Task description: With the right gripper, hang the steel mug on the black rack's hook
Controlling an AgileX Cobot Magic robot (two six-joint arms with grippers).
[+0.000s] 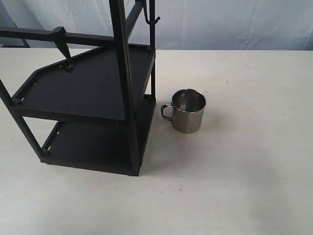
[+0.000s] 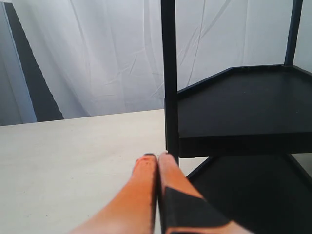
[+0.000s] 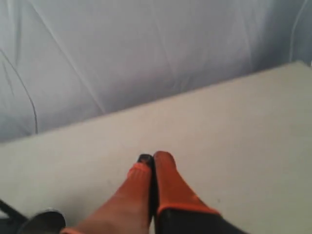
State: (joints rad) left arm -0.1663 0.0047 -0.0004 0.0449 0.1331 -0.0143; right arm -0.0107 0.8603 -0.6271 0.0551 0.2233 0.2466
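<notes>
- The table [image 1: 244, 186] takes up most of what I can see from here — pale, plain, with a white curtain [image 1: 220, 22] hung behind it.
- The black rack [image 1: 93, 98] stands on the left part of the table, two flat angular shelves one above the other, square posts, a bar running across the top left.
- The steel mug [image 1: 187, 110] sits upright on the table just beside the rack's back right post, handle turned toward the rack. Nothing is touching it.
- The hook [image 1: 62, 46] — the spike-like peg with the blocky base — points down from that bar above the upper shelf. It is bare.
- The right gripper [image 3: 151, 163] has its orange fingers pressed together with nothing between them, over open table; a dark rounded edge at the corner of its wrist view might be the mug's rim, though I can't tell.
- The left gripper [image 2: 157, 158] is likewise closed on nothing, tips near a rack post.
- So, by my reckoning, nothing is done yet: the approach, grasp, lift and hanging all remain.
</notes>
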